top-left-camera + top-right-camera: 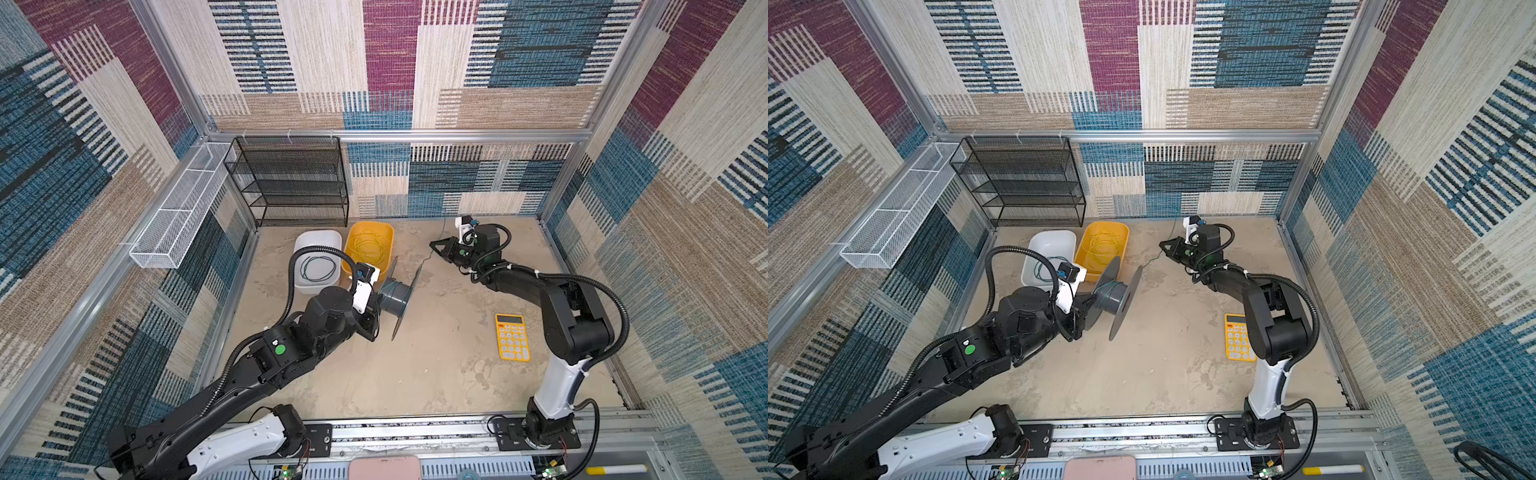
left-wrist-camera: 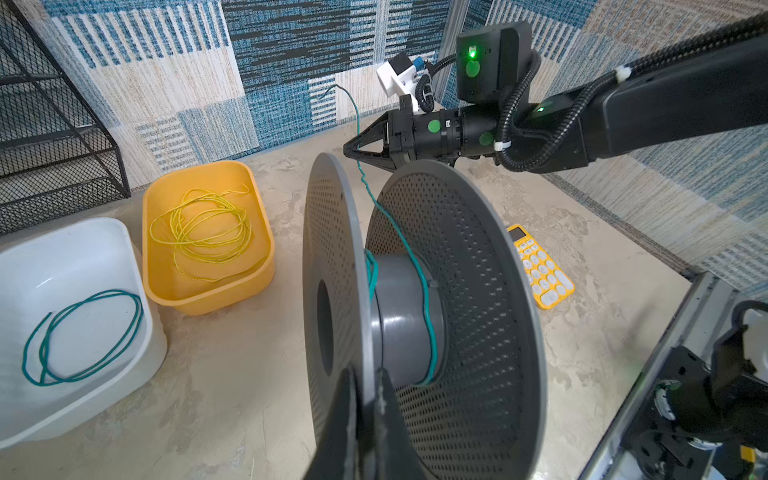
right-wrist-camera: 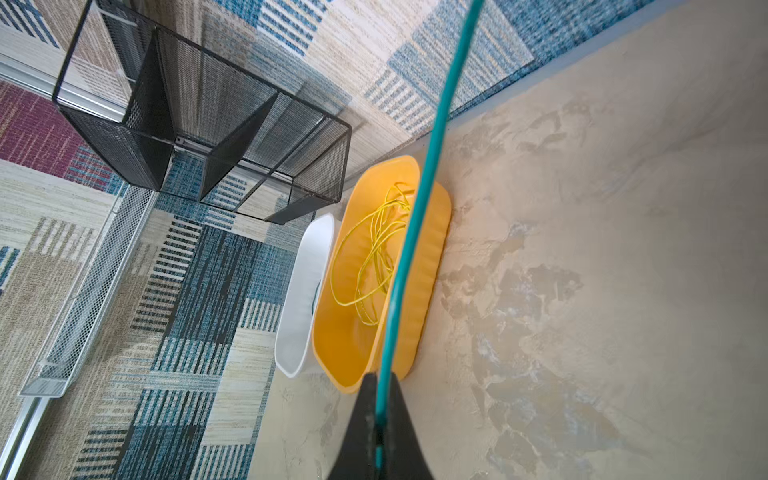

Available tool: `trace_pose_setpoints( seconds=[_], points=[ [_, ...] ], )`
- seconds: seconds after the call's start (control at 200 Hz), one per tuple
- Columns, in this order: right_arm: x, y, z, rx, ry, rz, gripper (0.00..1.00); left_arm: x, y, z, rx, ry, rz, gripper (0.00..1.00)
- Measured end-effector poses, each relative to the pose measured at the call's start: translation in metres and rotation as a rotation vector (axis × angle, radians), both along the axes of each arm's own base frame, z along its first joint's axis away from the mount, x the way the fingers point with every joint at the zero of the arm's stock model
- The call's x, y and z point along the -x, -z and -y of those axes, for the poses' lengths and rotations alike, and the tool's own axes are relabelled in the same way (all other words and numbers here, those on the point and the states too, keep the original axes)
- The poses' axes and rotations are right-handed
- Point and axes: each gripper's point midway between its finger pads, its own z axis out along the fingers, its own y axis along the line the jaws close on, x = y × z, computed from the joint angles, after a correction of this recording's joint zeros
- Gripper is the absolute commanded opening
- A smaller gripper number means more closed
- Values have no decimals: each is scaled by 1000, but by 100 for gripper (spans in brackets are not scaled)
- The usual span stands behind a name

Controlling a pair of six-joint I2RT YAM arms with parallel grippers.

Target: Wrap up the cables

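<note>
3 cables (image 3: 411, 232), 2 bins (image 2: 232, 297), 1 spool (image 2: 478, 291), 1 calculator (image 2: 540, 270), 1 black rack (image 1: 291, 183), 1 white basket (image 1: 178, 216).

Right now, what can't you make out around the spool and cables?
Turns of teal cable on the spool hub: left wrist view, the hub hides its far side.
Left gripper on the flange: both top views, its wrist camera mostly covers it; left wrist view, bottom edge cuts the fingers.
White bin contents: right wrist view, its wall hides nearly all.
Calculator display: too small to read.
</note>
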Motion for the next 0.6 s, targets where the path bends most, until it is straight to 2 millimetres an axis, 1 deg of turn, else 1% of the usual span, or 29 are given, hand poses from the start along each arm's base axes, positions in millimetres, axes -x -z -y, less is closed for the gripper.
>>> trace_pose_setpoints(
  seconds=[0.125, 0.31, 0.451, 0.596],
  points=[
    [6, 10, -3, -4, -12, -11, 0, 1, -3, -2, 11, -1, 5, 0],
    [16, 26, -7, 12, -14, -34, 0, 1, -1, -1, 16, 1, 1, 0],
    [19, 31, -12, 37, -7, -30, 0, 1, -3, 0, 22, 2, 5, 0],
    [23, 39, -10, 46, -1, -33, 0, -1, -4, 2, 21, 3, 2, 0]
  ],
)
